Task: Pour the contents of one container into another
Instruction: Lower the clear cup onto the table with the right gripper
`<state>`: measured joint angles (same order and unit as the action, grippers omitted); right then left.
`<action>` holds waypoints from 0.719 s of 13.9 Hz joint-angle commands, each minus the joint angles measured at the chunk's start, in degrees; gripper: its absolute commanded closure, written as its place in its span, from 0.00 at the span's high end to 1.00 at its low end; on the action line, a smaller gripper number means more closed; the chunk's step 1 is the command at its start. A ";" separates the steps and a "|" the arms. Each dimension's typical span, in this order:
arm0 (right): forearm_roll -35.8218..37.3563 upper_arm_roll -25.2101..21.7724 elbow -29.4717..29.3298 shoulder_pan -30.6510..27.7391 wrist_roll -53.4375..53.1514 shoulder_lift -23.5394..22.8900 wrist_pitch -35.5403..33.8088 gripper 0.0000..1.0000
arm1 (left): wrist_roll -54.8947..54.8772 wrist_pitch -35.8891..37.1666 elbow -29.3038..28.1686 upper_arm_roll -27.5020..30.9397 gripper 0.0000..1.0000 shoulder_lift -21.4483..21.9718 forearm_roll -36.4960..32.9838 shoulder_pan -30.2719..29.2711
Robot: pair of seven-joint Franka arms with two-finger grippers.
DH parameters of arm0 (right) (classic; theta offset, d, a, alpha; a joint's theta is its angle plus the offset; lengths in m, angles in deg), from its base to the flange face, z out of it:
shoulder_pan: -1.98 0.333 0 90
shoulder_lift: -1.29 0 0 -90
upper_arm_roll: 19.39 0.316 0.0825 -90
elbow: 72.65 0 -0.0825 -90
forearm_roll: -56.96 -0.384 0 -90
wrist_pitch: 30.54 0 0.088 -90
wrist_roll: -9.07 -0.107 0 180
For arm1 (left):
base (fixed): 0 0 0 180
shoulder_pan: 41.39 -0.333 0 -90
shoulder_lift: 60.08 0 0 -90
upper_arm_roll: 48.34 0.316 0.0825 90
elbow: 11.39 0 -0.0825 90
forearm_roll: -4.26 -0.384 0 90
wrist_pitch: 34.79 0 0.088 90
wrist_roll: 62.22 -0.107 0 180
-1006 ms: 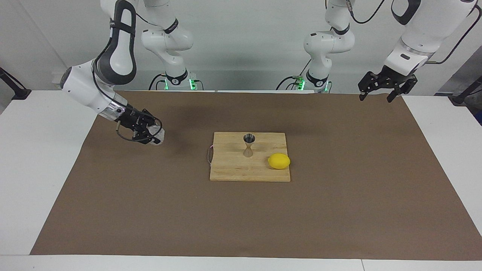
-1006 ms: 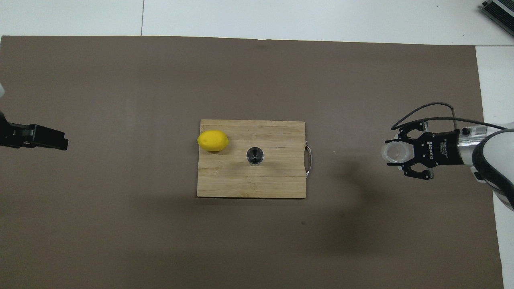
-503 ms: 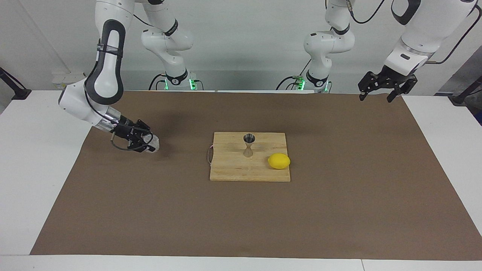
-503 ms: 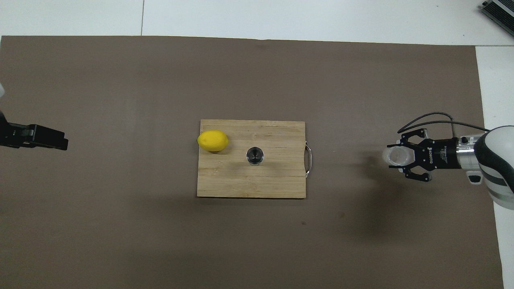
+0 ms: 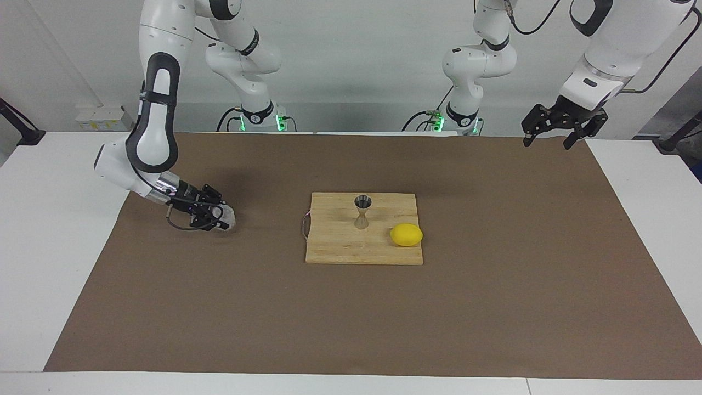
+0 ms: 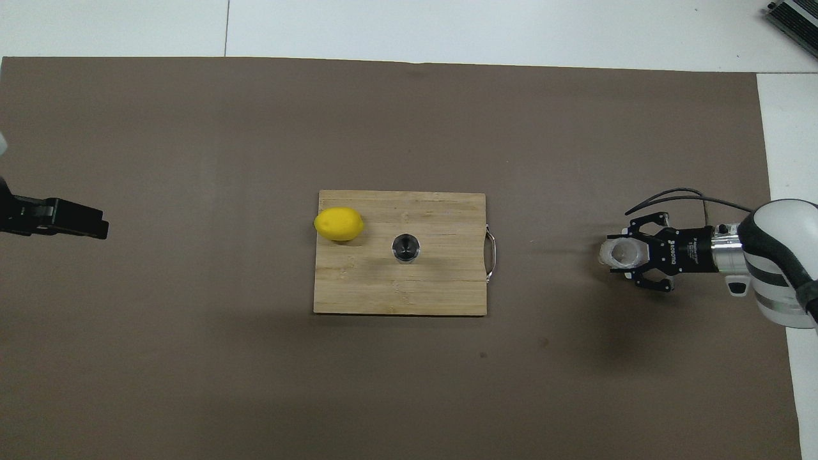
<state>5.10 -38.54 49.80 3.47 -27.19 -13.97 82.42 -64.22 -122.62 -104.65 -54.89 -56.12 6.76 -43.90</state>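
The clear faceted glass cup (image 5: pixel 228 218) (image 6: pixel 615 253) rests low on the brown mat toward the right arm's end of the table. My right gripper (image 5: pixel 219 219) (image 6: pixel 623 255) reaches in sideways, its fingers closed around the cup. The steel hourglass jigger (image 5: pixel 362 211) (image 6: pixel 406 248) stands upright on the wooden cutting board (image 5: pixel 340 249) (image 6: pixel 383 294), well apart from the cup. My left gripper (image 5: pixel 551 137) (image 6: pixel 96 223) hangs open and empty over the mat at the left arm's end, where that arm waits.
A yellow lemon (image 5: pixel 406 235) (image 6: pixel 339 224) lies on the board beside the jigger, toward the left arm's end. The board has a metal handle (image 6: pixel 491 252) on the edge facing the cup. The brown mat (image 5: pixel 351 318) covers most of the white table.
My right arm has brought the glass cup down from above the mat to its surface. The left arm, jigger and lemon have not moved.
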 commanded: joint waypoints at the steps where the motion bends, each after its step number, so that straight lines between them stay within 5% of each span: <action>1: -2.20 -0.18 0.25 -0.70 1.54 -0.74 0.41 0.68 | 0.69 0.30 -1.66 -0.49 1.00 1.75 -0.92 -0.47; 2: -2.28 -0.36 0.25 -0.61 1.54 -0.82 0.50 0.71 | 0.69 0.30 -1.66 -0.49 1.00 1.75 -0.92 -0.47; 5: -2.28 -0.36 0.16 -0.52 0.92 -0.83 1.47 0.99 | 0.69 0.30 -1.66 -0.49 1.00 1.75 -0.92 -0.47; 10: -1.06 -0.71 -0.01 -0.26 0.57 0.92 1.38 1.00 | 0.69 0.30 -1.66 -0.49 1.00 1.75 -0.92 -0.47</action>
<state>4.37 -38.92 49.51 3.07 -27.19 -14.62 83.18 -64.22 -122.62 -104.65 -54.89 -56.12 6.76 -43.90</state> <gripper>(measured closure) 0.000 0.000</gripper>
